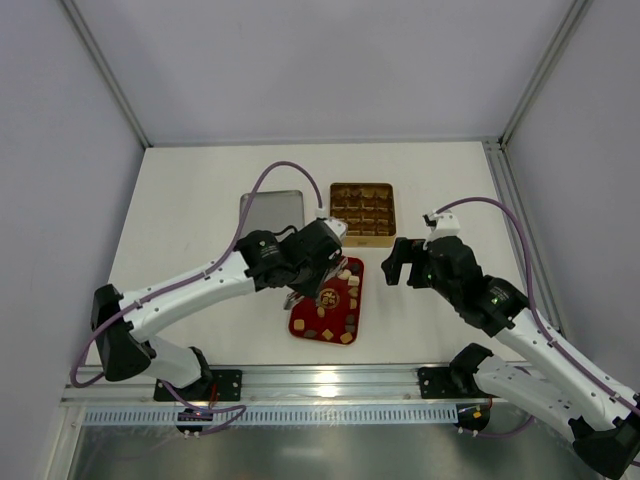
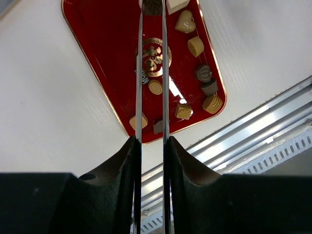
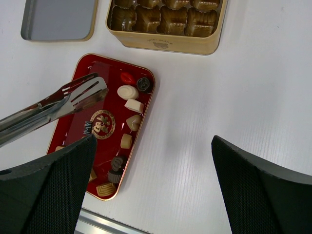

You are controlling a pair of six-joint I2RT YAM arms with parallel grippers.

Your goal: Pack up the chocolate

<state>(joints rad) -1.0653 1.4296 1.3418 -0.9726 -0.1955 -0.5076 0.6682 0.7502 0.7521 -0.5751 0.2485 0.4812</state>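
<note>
Red tray (image 3: 111,67), gold tin (image 3: 161,44), grey lid (image 3: 58,17), metal tongs (image 3: 73,99)

My right gripper (image 3: 153,146) hangs over the white table (image 3: 234,107). My two black fingers (image 3: 53,180) are spread wide with nothing between them. Below me a red tray (image 3: 97,73) lies close to the table's near edge. The chocolate (image 3: 127,91) sits along the tray's right side, cream, tan and dark pieces running down to its near corner. Metal tongs (image 3: 73,100) reach in from the left, their tips over the tray's far left part. Beyond the tray stands a gold tin (image 3: 161,43), its compartments brown inside, and left of it lies a flat grey lid (image 3: 58,19).
</note>
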